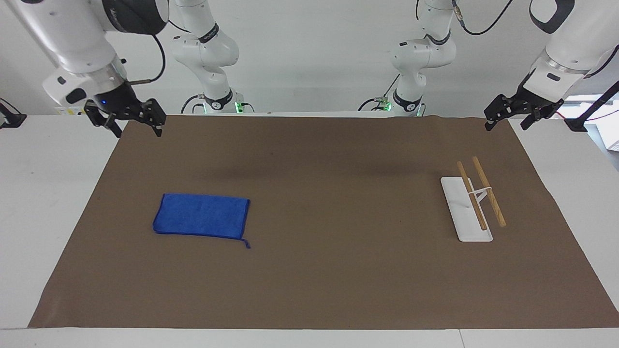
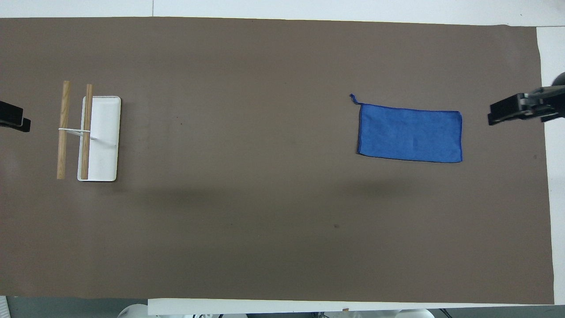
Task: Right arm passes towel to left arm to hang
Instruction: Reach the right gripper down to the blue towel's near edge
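The blue towel (image 1: 202,216) lies flat on the brown mat toward the right arm's end of the table, its thin loop (image 1: 245,243) at the corner farthest from the robots. It also shows in the overhead view (image 2: 409,132). My right gripper (image 1: 137,128), blue-lit, hangs open and empty in the air over the mat's edge at its own end, apart from the towel; its tip shows in the overhead view (image 2: 503,112). My left gripper (image 1: 508,120) waits open and empty over the mat's corner at the other end; its tip shows in the overhead view (image 2: 17,121).
A towel rack (image 1: 466,208) with a white base and two wooden bars stands on the mat toward the left arm's end; it also shows in the overhead view (image 2: 99,137). The brown mat (image 1: 338,270) covers most of the white table.
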`<action>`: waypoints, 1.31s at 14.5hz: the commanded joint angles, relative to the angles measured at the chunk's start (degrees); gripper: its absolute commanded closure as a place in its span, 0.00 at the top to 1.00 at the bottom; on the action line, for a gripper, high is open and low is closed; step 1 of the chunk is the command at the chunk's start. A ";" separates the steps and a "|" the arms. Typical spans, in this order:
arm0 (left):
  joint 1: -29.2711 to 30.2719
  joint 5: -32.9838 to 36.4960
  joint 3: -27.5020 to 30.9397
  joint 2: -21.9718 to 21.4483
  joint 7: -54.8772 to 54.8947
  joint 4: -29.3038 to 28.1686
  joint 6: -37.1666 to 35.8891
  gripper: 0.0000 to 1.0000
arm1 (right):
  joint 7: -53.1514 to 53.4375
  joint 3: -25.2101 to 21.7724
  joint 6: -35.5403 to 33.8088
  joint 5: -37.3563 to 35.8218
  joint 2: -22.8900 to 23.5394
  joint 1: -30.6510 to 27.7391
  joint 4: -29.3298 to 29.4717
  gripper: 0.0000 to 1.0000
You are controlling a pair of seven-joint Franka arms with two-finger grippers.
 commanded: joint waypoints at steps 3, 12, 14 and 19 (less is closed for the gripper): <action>0.55 -0.85 -0.19 -0.99 -0.63 -0.55 0.13 1.00 | 4.53 0.37 24.07 3.02 2.14 1.97 -20.01 1.00; 0.55 -0.85 -0.19 -0.99 -0.54 -0.64 0.13 1.00 | -2.14 0.37 37.55 2.93 10.50 1.36 -27.94 0.84; 0.55 -0.85 -0.19 -0.99 -0.63 -0.55 0.13 1.00 | -4.51 0.37 37.64 2.93 10.68 1.36 -27.86 0.75; 0.55 -0.85 -0.19 -0.99 -0.63 -0.55 0.13 1.00 | -5.83 0.37 37.73 2.93 11.29 1.36 -27.42 0.74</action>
